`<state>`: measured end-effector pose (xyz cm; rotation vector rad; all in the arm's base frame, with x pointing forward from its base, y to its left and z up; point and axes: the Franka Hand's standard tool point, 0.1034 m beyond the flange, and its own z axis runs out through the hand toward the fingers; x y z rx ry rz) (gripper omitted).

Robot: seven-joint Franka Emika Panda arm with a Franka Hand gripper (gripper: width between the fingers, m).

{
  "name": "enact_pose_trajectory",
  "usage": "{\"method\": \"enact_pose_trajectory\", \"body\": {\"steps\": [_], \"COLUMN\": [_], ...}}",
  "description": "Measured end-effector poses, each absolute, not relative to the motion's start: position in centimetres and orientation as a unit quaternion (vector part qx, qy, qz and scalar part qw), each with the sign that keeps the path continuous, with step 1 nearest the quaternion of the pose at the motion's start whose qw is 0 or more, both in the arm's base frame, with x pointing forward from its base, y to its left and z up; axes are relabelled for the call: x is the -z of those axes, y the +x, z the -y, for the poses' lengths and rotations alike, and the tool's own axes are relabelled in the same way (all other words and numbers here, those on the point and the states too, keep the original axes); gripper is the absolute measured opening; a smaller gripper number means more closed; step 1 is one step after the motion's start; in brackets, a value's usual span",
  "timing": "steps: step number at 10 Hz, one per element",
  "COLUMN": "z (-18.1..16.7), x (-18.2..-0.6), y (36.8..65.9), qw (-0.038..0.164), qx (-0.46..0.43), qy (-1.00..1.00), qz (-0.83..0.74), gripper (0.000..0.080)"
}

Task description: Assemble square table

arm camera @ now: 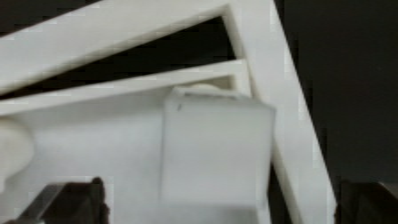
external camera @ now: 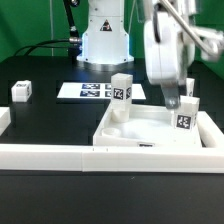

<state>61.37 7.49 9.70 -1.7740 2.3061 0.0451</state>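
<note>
Tool (external camera: 176, 102) open above tabletop (external camera: 150, 132) — wrist view alone: leg (arm camera: 214, 150) close-up

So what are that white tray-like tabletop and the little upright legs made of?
Tabletop: looks like white plastic, smooth and matte, with moulded raised rims and soft shading. Legs: seemingly the same white plastic, blocky, each carrying a black-and-white printed tag that looks like paper or a sticker. From the pictures alone, painted wood cannot be ruled out.
</note>
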Motion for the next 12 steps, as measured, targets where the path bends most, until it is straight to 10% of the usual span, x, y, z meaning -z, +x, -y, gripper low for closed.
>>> {"method": "enact_pose_trajectory", "body": {"steps": [6,12], "z": [-5.2,6.6], "x": [-10.9,-10.2], "y": [61.4,57.0], "qw": [0.123,0.088], "qx": [0.024,0.089], "qy": [-0.782,-0.931], "qz": [-0.611,-0.343], "gripper": [0.0649,0.0649]}}
